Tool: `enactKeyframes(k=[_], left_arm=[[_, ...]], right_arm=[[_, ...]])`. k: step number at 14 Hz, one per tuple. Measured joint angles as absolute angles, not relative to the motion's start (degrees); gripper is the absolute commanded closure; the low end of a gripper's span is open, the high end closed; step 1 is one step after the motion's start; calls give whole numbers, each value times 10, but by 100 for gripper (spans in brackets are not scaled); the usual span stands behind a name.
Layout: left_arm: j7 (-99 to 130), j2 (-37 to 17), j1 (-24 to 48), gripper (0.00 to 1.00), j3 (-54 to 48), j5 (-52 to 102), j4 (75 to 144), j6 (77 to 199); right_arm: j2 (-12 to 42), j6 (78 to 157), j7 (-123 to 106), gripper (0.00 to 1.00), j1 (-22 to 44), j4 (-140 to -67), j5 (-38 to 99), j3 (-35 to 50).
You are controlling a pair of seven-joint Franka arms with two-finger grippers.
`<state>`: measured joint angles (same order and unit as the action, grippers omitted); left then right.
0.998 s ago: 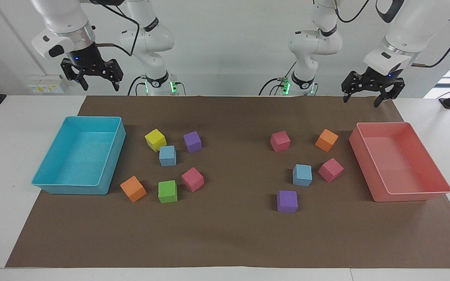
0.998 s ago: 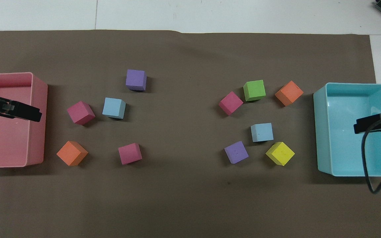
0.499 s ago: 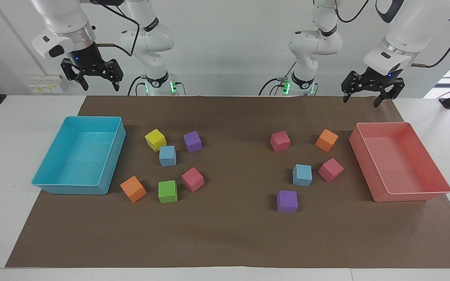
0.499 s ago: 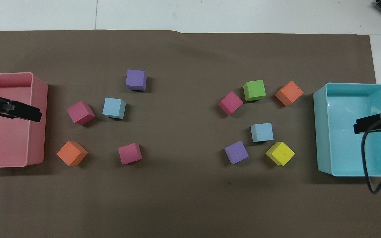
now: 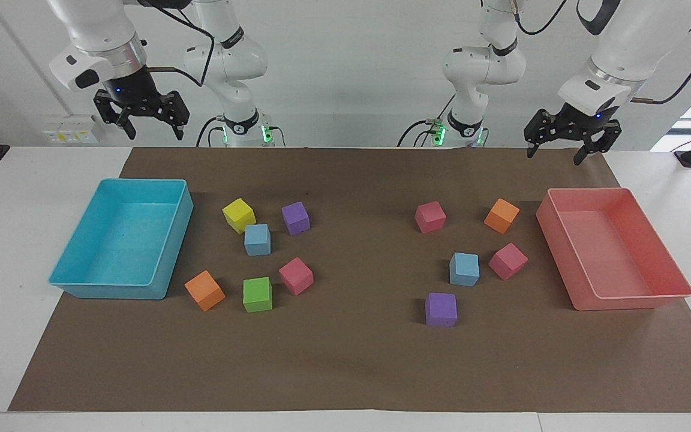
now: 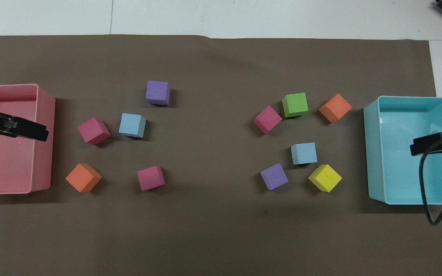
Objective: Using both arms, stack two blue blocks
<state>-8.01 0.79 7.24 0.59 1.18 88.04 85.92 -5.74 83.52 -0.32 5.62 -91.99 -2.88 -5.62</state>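
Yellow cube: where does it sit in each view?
Facing view: yellow cube sits beside the turquoise bin, toward the right arm's end.
Overhead view: yellow cube sits low, near the turquoise bin.
Shared landmark: the blue block close to it.

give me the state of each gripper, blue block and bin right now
left gripper: open, empty, raised over the pink bin
right gripper: open, empty, raised over the turquoise bin
blue block by the yellow block: flat on the mat, unstacked
blue block by the pink block: flat on the mat, unstacked
turquoise bin: upright, empty
pink bin: upright, empty
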Motion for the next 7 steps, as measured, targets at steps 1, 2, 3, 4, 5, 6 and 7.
enactKeyframes(k=[1, 2, 3, 4, 5, 6, 7], left_arm=[[-80, 8, 72, 0, 6, 12, 880, 859], [-80, 8, 72, 0, 6, 12, 880, 859], [-80, 8, 72, 0, 7, 12, 880, 859], [-80, 8, 72, 0, 8, 12, 880, 859], [-80, 8, 72, 0, 9, 12, 880, 859], [-80, 8, 72, 0, 12, 12, 880, 859], [-80, 8, 71, 0, 15, 12, 880, 859]], right_arm=[[-59, 835, -3, 0, 56, -921, -29, -56], [-61, 835, -3, 0, 56, -923, -29, -56], [-62, 835, -3, 0, 56, -924, -29, -56], [-63, 835, -3, 0, 57, -924, -29, -55], [-63, 836, -3, 0, 57, -925, -29, -54], [-63, 839, -3, 0, 57, -927, -28, -52], [-63, 849, -3, 0, 58, -932, -26, -49]])
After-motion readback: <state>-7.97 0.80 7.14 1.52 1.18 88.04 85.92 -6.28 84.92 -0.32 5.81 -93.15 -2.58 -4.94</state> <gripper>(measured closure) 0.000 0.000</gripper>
